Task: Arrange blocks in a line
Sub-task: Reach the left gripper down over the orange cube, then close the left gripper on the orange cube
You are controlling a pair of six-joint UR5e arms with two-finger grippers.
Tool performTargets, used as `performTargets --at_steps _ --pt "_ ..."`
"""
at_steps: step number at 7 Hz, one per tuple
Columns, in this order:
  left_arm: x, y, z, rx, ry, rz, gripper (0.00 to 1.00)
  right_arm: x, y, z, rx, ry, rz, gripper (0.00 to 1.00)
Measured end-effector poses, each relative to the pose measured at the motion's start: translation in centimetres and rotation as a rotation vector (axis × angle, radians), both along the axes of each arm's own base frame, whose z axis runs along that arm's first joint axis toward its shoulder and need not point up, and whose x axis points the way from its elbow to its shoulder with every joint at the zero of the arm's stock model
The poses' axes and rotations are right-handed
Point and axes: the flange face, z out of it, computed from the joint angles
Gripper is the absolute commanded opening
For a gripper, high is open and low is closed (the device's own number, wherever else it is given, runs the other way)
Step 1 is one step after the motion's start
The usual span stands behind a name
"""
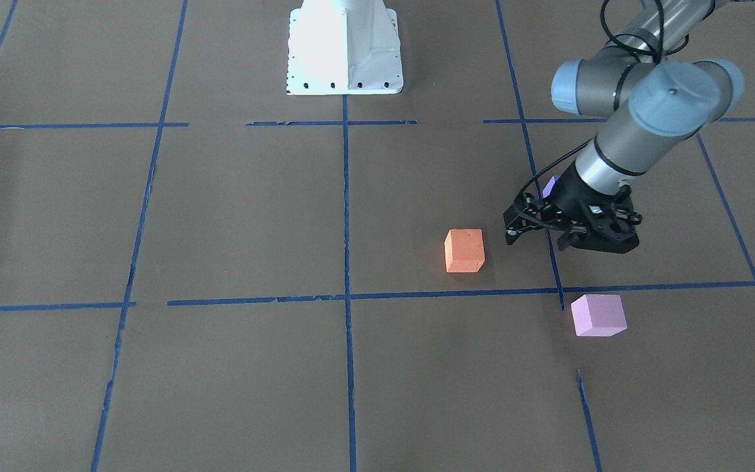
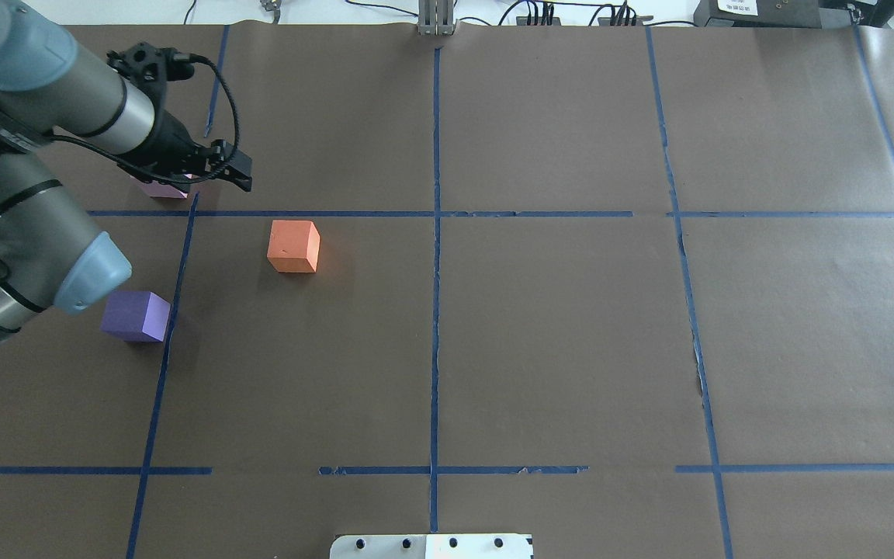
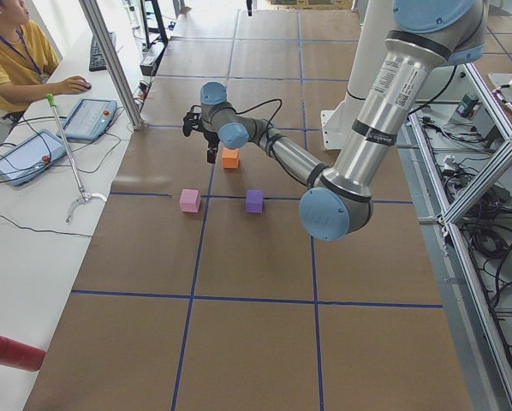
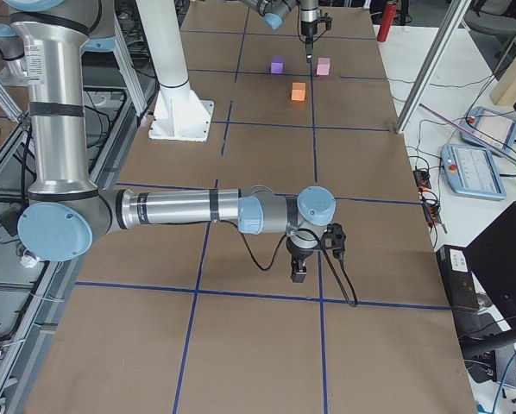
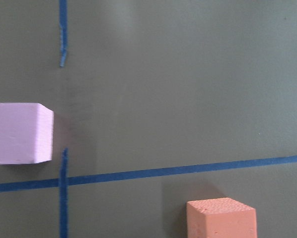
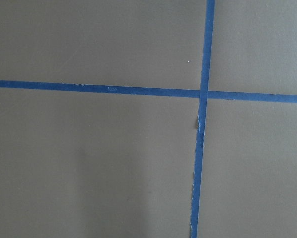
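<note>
Jaws spread and empty, the left gripper [image 1: 538,242] is hovering beside the orange block [image 1: 464,250], pale pink block [image 1: 598,314] just ahead of it, violet block [image 2: 136,316] behind it.

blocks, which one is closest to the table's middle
The orange block; the purple block and pink block lie farther out, beyond a tape line.

You're looking at a left arm [image 1: 603,154] of brushed silver tubing with blue-grey joint caps [image 1: 672,98] (one shows a small centre dot). A thin black cable [image 2: 233,101] loops down to its matte black end effector [image 1: 538,237]. The right arm [image 4: 180,209] matches, and the white base [image 1: 345,49] has a row of bolt holes.
</note>
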Motion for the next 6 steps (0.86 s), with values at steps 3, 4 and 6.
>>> performTargets --at_steps 3,4,6 --pt "7.9 1.3 -0.4 -0.027 -0.058 -0.049 1.00 0.0 0.0 -0.1 0.001 0.000 0.000 1.00" --pt "9.3 1.5 -0.3 -0.039 -0.067 -0.055 1.00 0.0 0.0 -0.1 0.001 0.000 0.000 1.00" --pt "11.4 2.3 0.6 -0.060 -0.086 -0.040 0.73 0.0 0.0 -0.1 0.001 0.000 0.000 1.00"
